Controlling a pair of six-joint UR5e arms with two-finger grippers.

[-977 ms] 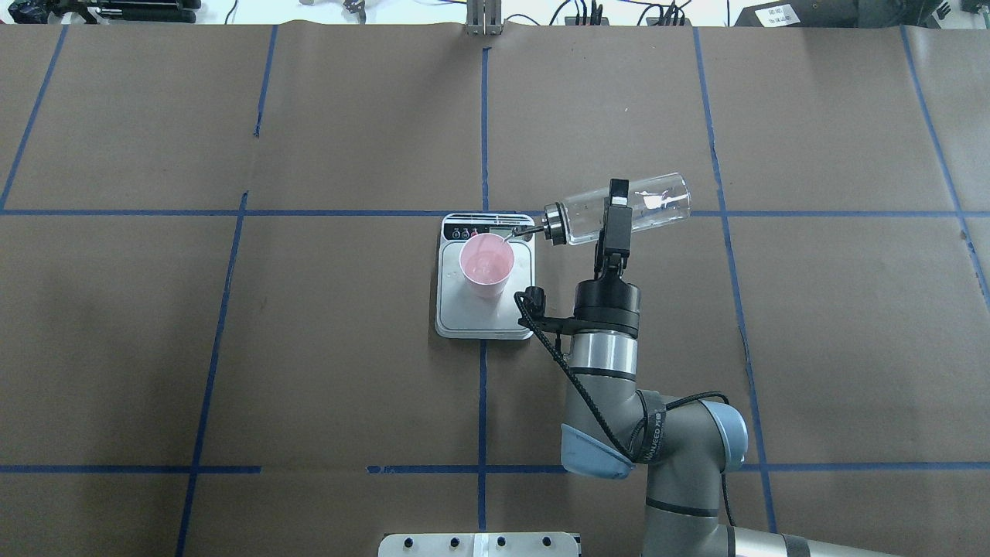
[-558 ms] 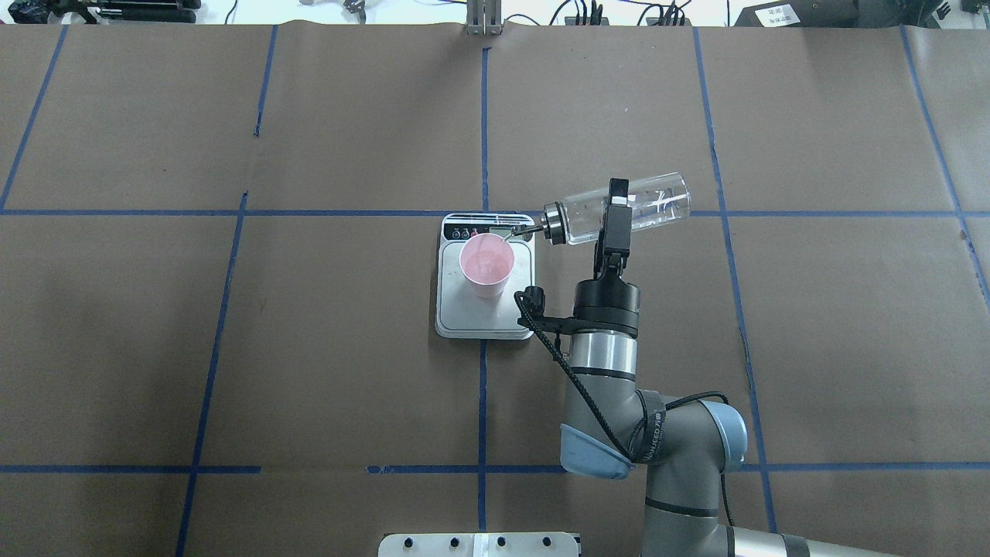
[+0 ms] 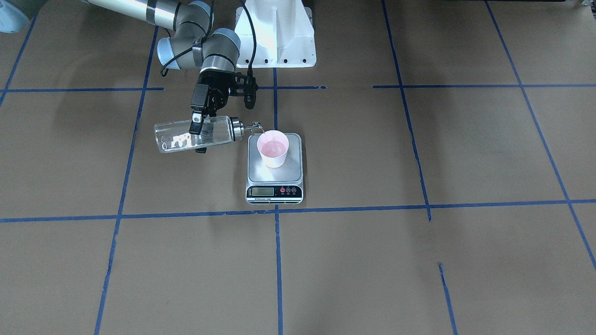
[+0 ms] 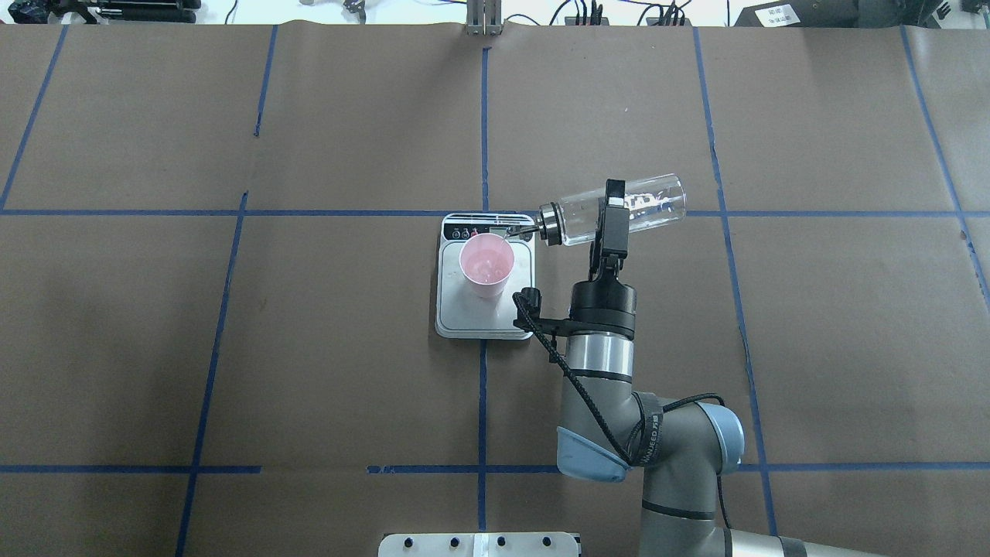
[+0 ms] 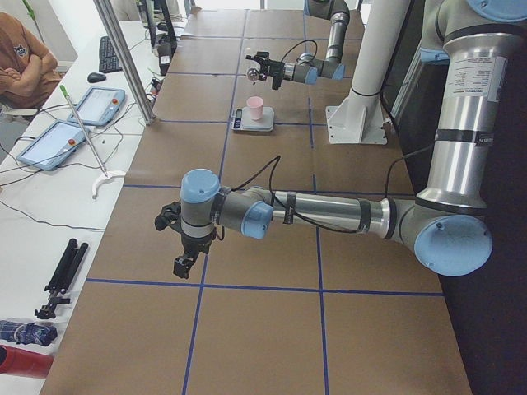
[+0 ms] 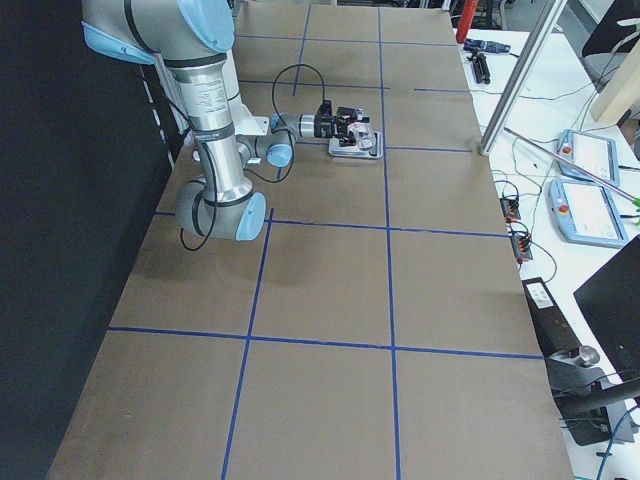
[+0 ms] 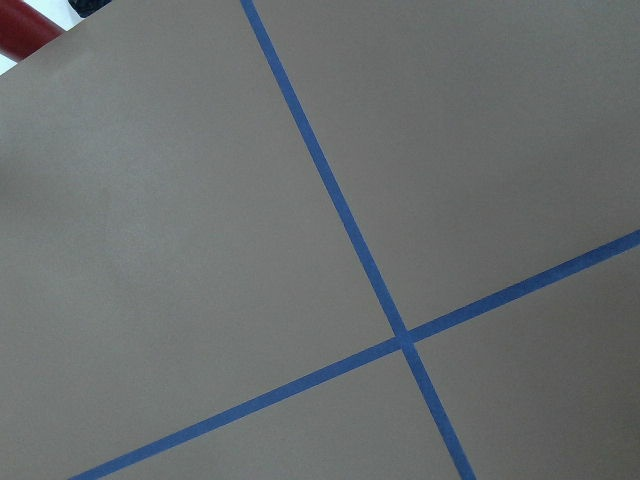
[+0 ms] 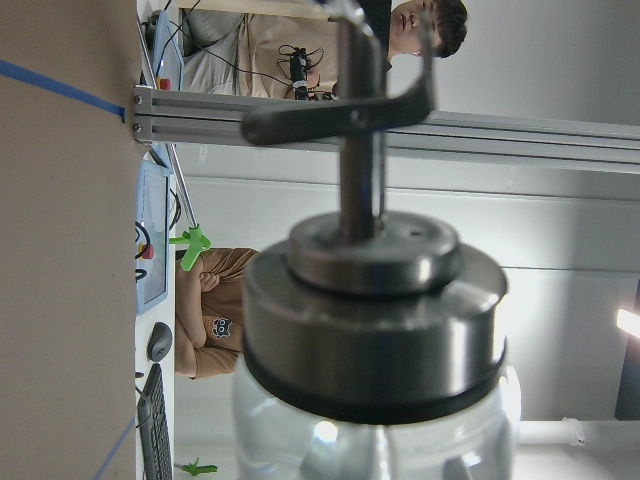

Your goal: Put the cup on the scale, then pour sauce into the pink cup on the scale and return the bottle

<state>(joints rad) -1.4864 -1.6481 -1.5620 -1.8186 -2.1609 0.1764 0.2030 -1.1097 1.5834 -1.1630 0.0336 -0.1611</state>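
Observation:
The pink cup [image 4: 486, 265] stands upright on the silver scale [image 4: 479, 319], near the middle of its plate; both also show in the front view, cup [image 3: 273, 148] on scale [image 3: 274, 176]. My right gripper [image 4: 610, 215] is shut on the clear glass bottle [image 4: 646, 206] and holds it almost level. The bottle's spout [image 4: 520, 229] is at the cup's rim. The front view shows the same grip [image 3: 199, 134] on the bottle [image 3: 177, 138]. The right wrist view shows the bottle's metal collar [image 8: 375, 330] close up. My left gripper [image 5: 183, 265] hangs over bare table far from the scale; I cannot tell whether it is open.
The robot's white base [image 3: 274, 37] stands behind the scale. Blue tape lines [image 4: 483, 116] grid the brown table cover. Beyond the table's far side are tablets [image 5: 99, 105], cables and a seated person [image 5: 25, 66].
My right arm has shifted slightly left with the bottle. The cup and scale have not moved.

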